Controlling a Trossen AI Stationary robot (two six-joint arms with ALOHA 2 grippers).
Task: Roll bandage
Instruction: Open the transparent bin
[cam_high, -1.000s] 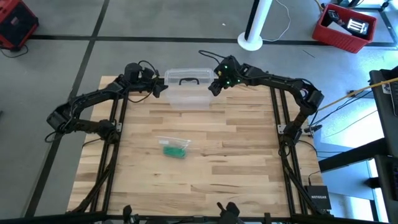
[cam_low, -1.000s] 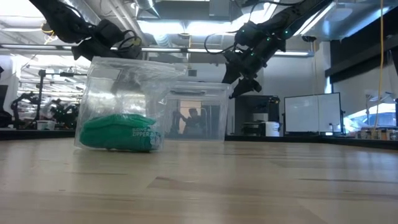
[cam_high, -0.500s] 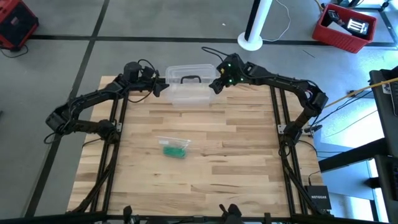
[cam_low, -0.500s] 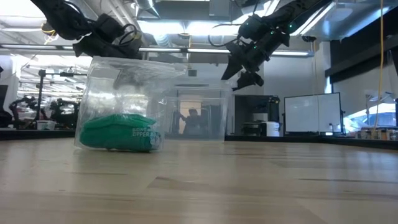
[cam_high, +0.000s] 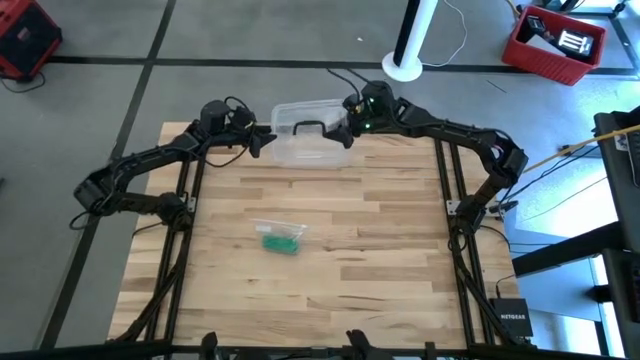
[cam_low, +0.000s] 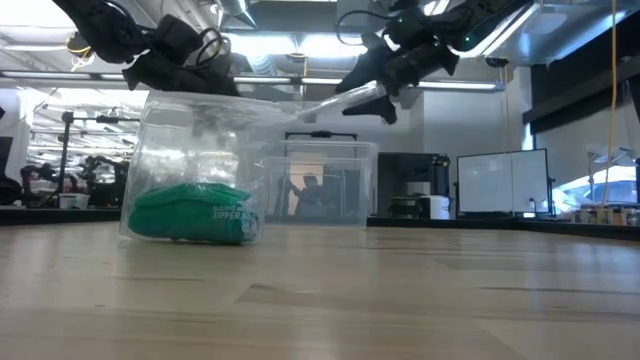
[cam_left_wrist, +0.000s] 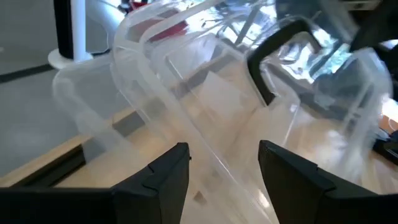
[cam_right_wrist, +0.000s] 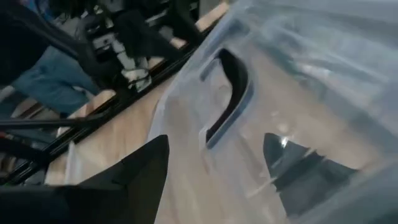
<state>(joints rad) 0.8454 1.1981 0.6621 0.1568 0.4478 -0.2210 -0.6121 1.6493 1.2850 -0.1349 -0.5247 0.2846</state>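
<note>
A: Where is the bandage (cam_high: 281, 242) lying?

B: Mid-table inside a clear zipper bag (cam_high: 279, 232), long axis running left to right.

A: And farther back?

B: The clear lidded bin (cam_high: 306, 144) is sitting at the far edge; the left gripper (cam_high: 262, 141) and right gripper (cam_high: 345, 131), fingers spread, are flanking it, and I can't tell if they're gripping.

Both arms reach toward twelve o'clock. The left gripper (cam_high: 262, 141) sits at eleven o'clock with fingers spread; the right gripper (cam_high: 345, 128), near twelve, seems parted too, though blurred.
</note>
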